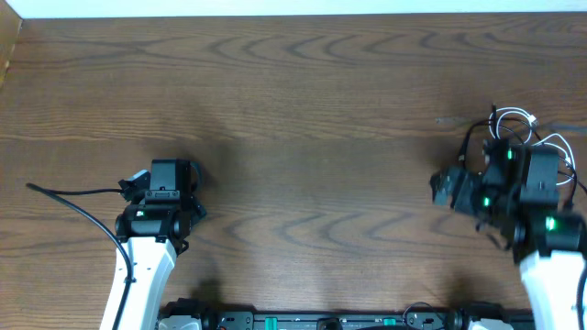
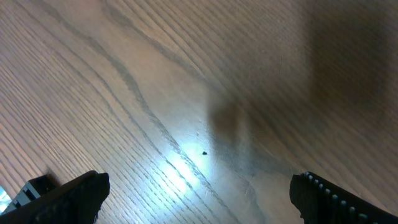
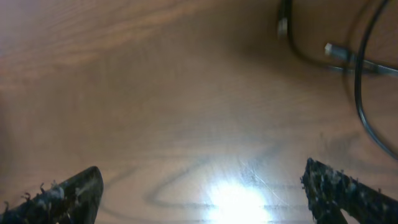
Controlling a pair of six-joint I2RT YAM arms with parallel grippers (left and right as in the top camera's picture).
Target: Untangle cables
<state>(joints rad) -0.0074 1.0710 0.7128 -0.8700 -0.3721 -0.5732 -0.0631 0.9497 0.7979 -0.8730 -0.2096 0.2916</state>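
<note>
The cables (image 1: 525, 128) lie in a loose tangle at the right edge of the table: thin white and black cords looping just behind my right arm. In the right wrist view, black cords (image 3: 364, 93) curve through the top right corner, with a small plug (image 3: 333, 50) and a second connector end (image 3: 283, 25). My right gripper (image 3: 202, 186) is open and empty over bare wood, short of those cords; it also shows in the overhead view (image 1: 444, 188). My left gripper (image 2: 199, 186) is open and empty over bare wood at the left (image 1: 170, 171), far from the tangle.
A black wire (image 1: 69, 194) runs from the table's left side to the left arm. The wooden table (image 1: 303, 110) stretches between the arms. The robot bases and their wiring (image 1: 321, 321) sit along the front edge.
</note>
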